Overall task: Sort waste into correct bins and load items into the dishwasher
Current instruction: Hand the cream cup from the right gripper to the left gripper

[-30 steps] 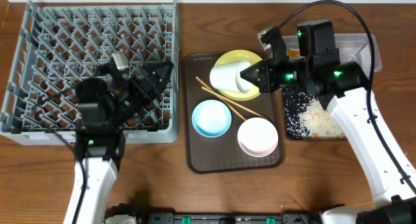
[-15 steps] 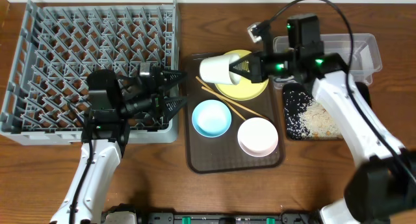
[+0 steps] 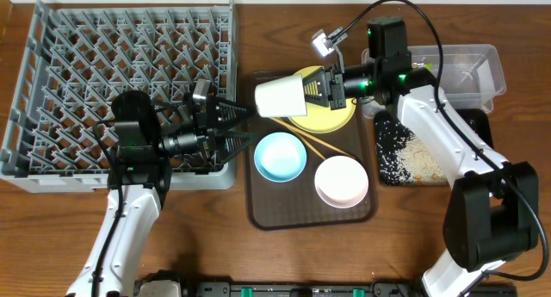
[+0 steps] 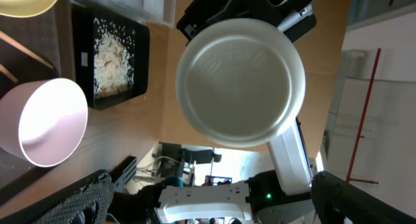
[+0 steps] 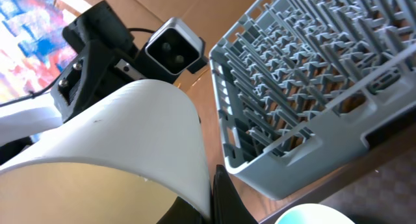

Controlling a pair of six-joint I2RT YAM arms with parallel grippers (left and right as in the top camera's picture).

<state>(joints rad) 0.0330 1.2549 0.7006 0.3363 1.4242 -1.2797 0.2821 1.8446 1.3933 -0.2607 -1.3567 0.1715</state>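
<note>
The right hand [image 3: 317, 89] is clamped on the rim of the small white cup [image 3: 280, 95], holding it sideways in the air. The left hand [image 3: 248, 125] is spread wide and empty, with the cup's base just ahead of it.

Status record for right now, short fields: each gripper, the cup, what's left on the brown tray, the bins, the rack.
right gripper: shut on the white cup, held on its side above the brown tray, facing the left gripper
left gripper: open, empty, just short of the cup, at the dish rack's right edge
brown tray: yellow plate, blue bowl, white bowl, chopsticks
black tray: rice scraps
clear tub: contents unclear
dish rack: no dishes seen
</note>
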